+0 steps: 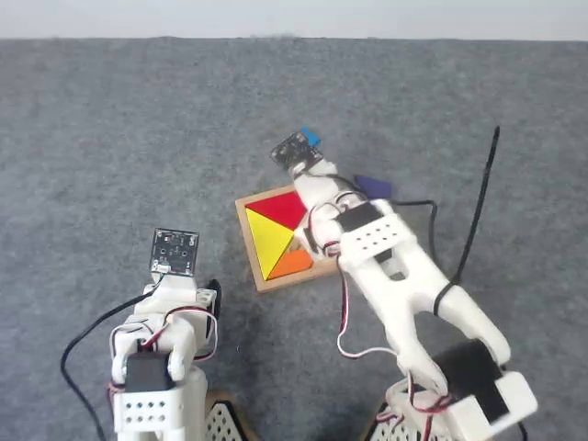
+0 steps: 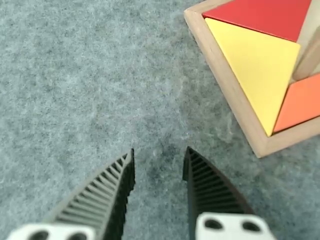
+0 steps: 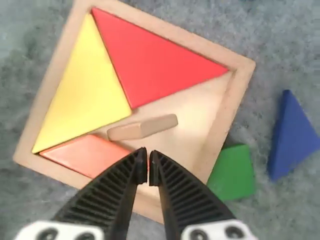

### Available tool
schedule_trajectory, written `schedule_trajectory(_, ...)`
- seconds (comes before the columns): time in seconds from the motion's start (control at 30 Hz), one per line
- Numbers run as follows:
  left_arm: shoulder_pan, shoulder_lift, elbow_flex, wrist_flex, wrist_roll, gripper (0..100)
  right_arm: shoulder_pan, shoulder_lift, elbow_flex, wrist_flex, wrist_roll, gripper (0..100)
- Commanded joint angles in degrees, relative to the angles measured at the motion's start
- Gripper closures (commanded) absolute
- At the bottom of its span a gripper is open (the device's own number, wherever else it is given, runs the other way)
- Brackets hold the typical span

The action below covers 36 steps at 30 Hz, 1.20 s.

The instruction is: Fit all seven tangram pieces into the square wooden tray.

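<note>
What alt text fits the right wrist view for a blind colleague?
The right gripper, shut and empty, hangs over the square wooden tray, which holds a red triangle, a yellow triangle, an orange piece and a loose unpainted piece. A green square and a blue triangle lie outside it on the grey mat.

We look down from a fixed camera high over the worktop. Our two wrist cameras sit close above it, facing down; all three views share the tray.

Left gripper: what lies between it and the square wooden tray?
Only bare grey felt, from left gripper to square wooden tray, in the left wrist view.
</note>
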<state>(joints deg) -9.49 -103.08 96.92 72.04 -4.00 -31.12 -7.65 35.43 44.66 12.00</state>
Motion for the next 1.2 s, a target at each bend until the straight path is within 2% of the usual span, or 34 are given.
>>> schedule_trajectory(0.0,0.2,-1.6,-0.5,0.5,-0.4,85,-1.2,-2.8,-0.2,-1.8,0.5,98.0)
schedule_trajectory(0.43,0.2,-1.6,-0.5,0.5,-0.4,85,-1.1,9.2,-8.8,-2.2,0.5,98.0)
schedule_trajectory(1.03,0.2,-1.6,-0.5,0.5,-0.4,85,-1.2,14.4,-12.2,-4.5,0.6,97.9)
schedule_trajectory(1.17,0.2,-1.6,-0.5,0.5,-0.4,85,-0.9,15.1,-14.9,-2.4,0.5,98.0)
